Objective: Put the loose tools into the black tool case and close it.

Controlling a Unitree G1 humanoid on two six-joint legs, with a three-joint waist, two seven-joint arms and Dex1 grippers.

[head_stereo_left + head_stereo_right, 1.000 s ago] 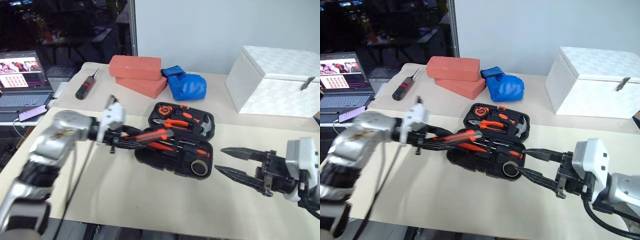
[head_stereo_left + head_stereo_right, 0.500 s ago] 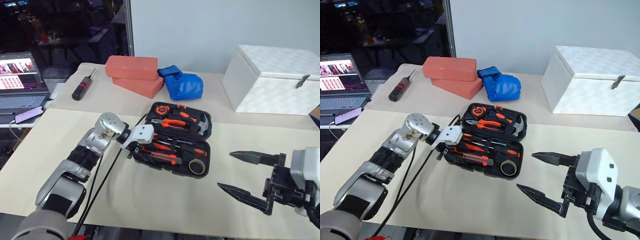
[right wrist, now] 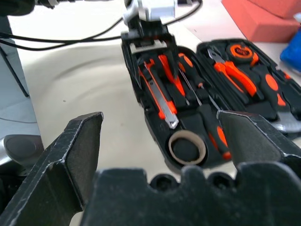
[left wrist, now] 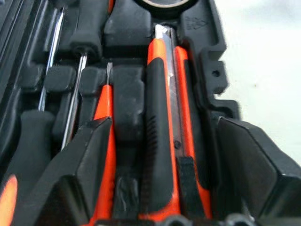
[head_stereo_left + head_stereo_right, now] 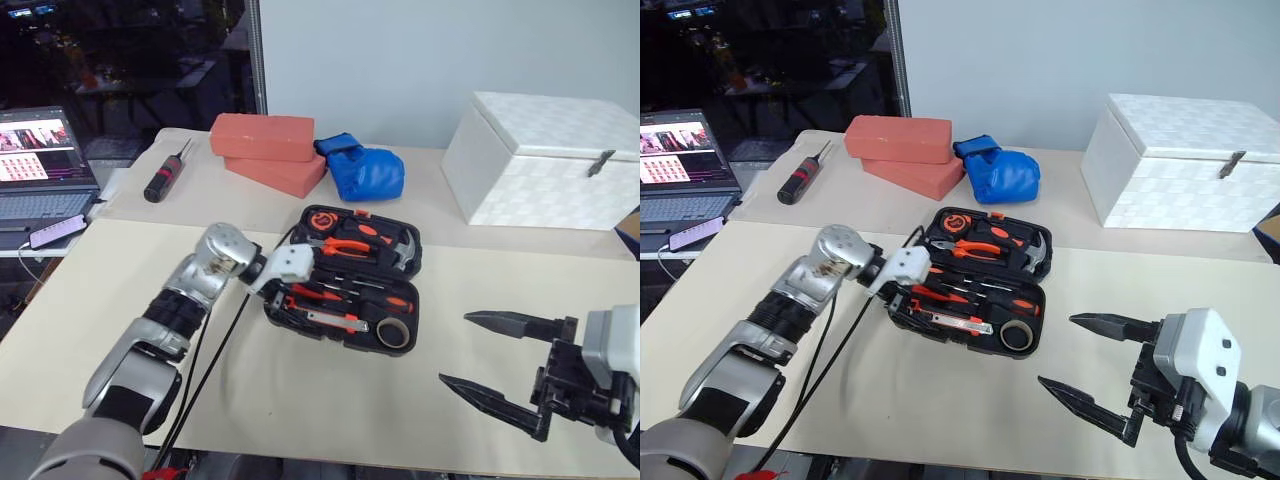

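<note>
The black tool case (image 5: 345,277) lies open at mid-table, the utility knife (image 4: 162,127) in its near half beside a tape roll (image 5: 393,334). Behind it sit two bricks (image 5: 265,150) and a glove (image 5: 365,172); a white box (image 5: 540,160) stands at far right, a laptop (image 5: 40,165) at left.

You face a beige table (image 5: 300,420) under even light, pale grey wall (image 5: 420,50) at twelve o'clock, dark window (image 5: 120,50) at ten, open laptop (image 5: 45,165) on a side desk at nine.
</note>
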